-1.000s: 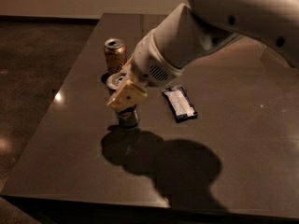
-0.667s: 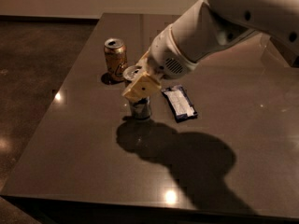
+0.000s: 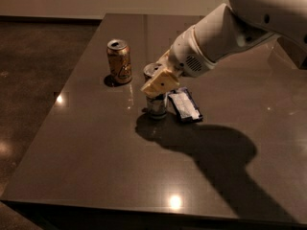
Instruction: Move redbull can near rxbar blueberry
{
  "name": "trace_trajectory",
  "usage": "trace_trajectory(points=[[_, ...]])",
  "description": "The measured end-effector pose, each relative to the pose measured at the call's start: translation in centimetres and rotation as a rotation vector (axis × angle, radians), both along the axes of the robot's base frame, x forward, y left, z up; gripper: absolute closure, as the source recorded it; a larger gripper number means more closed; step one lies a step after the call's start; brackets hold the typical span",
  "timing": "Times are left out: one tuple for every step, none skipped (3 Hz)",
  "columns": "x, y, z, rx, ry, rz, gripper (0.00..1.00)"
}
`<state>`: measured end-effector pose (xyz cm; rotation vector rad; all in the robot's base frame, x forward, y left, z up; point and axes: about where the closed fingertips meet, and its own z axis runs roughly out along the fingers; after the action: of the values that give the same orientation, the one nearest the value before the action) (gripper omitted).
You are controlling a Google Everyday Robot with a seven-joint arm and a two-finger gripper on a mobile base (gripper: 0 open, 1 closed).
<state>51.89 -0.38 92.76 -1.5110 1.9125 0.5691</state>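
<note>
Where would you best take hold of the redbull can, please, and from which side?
On its upper wall, from above: the redbull can stands upright and slim, and the rxbar blueberry lies close beside it. The gripper is there, shut around its upper half.

Two cans are counted: one redbull can (image 3: pixel 157 107), one gold can (image 3: pixel 119 62) at its ten o'clock. One rxbar blueberry (image 3: pixel 185 106) and one gripper (image 3: pixel 159 83), clasping the redbull can, are seen.
</note>
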Motion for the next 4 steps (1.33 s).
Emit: trace_trajectory(points=[[1.0,-1.1,-0.4,0.013,-0.004,-0.039,0.87],[1.5,-1.8,-0.8,0.017,-0.01,-0.06,0.64],[1.6,-2.3,-1.3,0.023,-0.014,-0.064,0.41],[1.5,-2.3,-1.3,0.023,-0.016,-0.061,0.16]])
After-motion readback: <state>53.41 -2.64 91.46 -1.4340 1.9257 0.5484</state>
